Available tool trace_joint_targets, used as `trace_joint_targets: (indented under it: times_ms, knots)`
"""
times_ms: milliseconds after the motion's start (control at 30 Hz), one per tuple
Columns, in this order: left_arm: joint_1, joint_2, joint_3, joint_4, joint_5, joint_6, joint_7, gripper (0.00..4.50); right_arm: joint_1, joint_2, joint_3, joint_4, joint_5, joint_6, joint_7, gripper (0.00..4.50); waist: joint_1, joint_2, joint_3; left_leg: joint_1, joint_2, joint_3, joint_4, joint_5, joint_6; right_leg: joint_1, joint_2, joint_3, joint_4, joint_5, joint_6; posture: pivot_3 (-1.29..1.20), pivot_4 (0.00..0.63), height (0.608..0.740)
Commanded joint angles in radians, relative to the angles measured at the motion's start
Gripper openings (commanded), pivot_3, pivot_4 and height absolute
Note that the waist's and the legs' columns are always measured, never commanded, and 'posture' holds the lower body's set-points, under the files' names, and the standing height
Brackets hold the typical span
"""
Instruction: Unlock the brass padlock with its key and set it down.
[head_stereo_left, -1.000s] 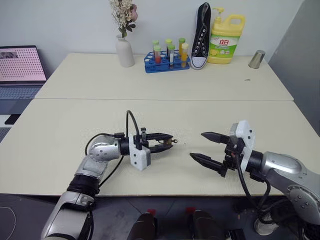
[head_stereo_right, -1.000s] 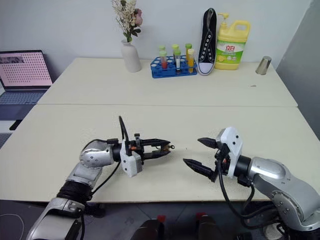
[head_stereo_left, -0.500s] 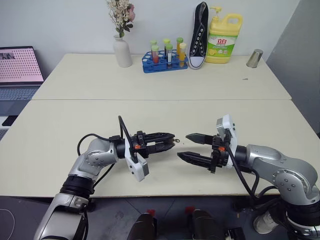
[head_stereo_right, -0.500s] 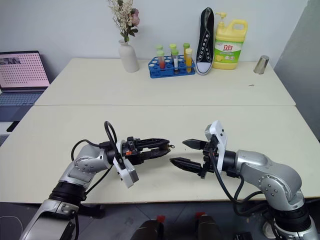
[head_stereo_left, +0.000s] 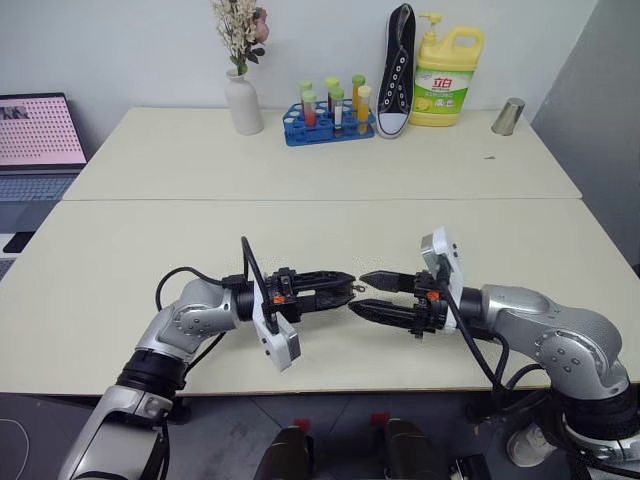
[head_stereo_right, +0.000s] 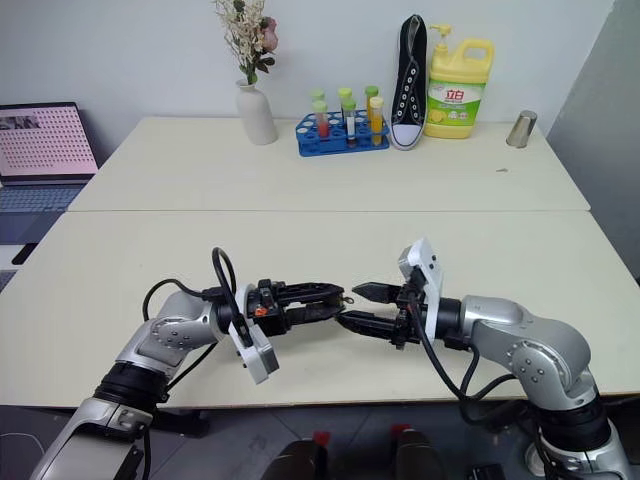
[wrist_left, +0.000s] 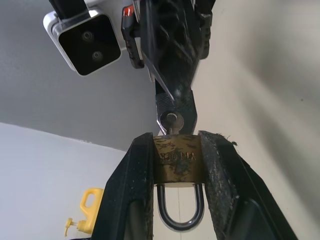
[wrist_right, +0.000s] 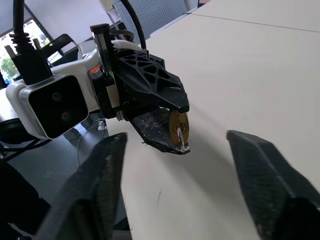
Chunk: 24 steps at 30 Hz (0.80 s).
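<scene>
**Padlock held between two facing grippers**

The left gripper (head_stereo_left: 345, 290) is clamped on the brass padlock (wrist_left: 177, 159) — its two black fingers (wrist_left: 134, 185) press the lock's narrow sides, with the silvery shackle lying back between them towards the wrist. The lock's keyhole end faces outward, and the key (wrist_left: 171, 120) sticks out of it, its small round head just past the brass body. Padlock and gripper are held in the air above the near table (head_stereo_left: 120, 260), close to its front edge, about midway between the two arms.

The right gripper (head_stereo_left: 366, 293) points straight at the left one, tip to tip. Its fingers (wrist_right: 265, 170) stand apart with a clear gap and nothing between them; in the right wrist view the lock and key sit in line with that gap, and the key's head is near the fingertips, though I cannot tell whether they touch it.

On the far table stand a white vase of dried flowers (head_stereo_left: 243, 100), a blue rack of tubes (head_stereo_left: 330, 115), a black sneaker (head_stereo_left: 398, 70) on end, a yellow detergent bottle (head_stereo_left: 445, 80) and a metal cup (head_stereo_left: 509, 116). A laptop (head_stereo_left: 38, 135) sits off to the left.
</scene>
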Motion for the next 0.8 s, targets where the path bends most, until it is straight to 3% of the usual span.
trace_joint_targets:
  times_ms: [33, 167, 533, 567, 733, 800]
  knots:
    - [0.003, 0.014, -0.001, -0.041, -0.001, 0.004, 0.026, 0.98, -0.020, -0.001, -0.008, -0.010, 0.005, -0.010, 0.015, 1.68, 0.000, 0.000, 0.000, 0.000, 0.000, 0.000, 0.000, 0.000, 0.000, 0.000, 0.000, 0.000, 0.000, 0.000, 0.000, 0.00, 0.150, 0.740]
    - [0.005, 0.018, -0.001, -0.043, 0.006, 0.008, 0.035, 0.98, -0.020, -0.007, -0.012, -0.011, 0.010, -0.007, 0.020, 0.16, 0.000, 0.000, 0.000, 0.000, 0.000, 0.000, 0.000, 0.000, 0.000, 0.000, 0.000, 0.000, 0.000, 0.000, 0.000, 0.00, 0.150, 0.740]
    - [0.019, 0.039, -0.006, -0.044, 0.029, 0.005, 0.065, 0.98, -0.027, -0.018, -0.035, -0.012, 0.026, -0.014, 0.040, 0.06, 0.000, 0.000, 0.000, 0.000, 0.000, 0.000, 0.000, 0.000, 0.000, 0.000, 0.000, 0.000, 0.000, 0.000, 0.000, 0.00, 0.150, 0.740]
    - [0.020, 0.041, -0.007, -0.045, 0.030, 0.007, 0.067, 0.98, -0.027, -0.020, -0.035, -0.009, 0.019, -0.019, 0.044, 0.79, 0.000, 0.000, 0.000, 0.000, 0.000, 0.000, 0.000, 0.000, 0.000, 0.000, 0.000, 0.000, 0.000, 0.000, 0.000, 0.00, 0.150, 0.740]
    - [0.028, 0.049, -0.012, -0.054, 0.032, 0.011, 0.074, 0.98, -0.028, -0.026, -0.041, -0.006, 0.013, -0.014, 0.038, 2.44, 0.000, 0.000, 0.000, 0.000, 0.000, 0.000, 0.000, 0.000, 0.000, 0.000, 0.000, 0.000, 0.000, 0.000, 0.000, 0.00, 0.150, 0.740]
    - [0.030, 0.050, -0.012, -0.055, 0.033, 0.012, 0.076, 0.98, -0.024, -0.031, -0.043, -0.010, 0.022, -0.009, 0.043, 2.49, 0.000, 0.000, 0.000, 0.000, 0.000, 0.000, 0.000, 0.000, 0.000, 0.000, 0.000, 0.000, 0.000, 0.000, 0.000, 0.00, 0.150, 0.740]
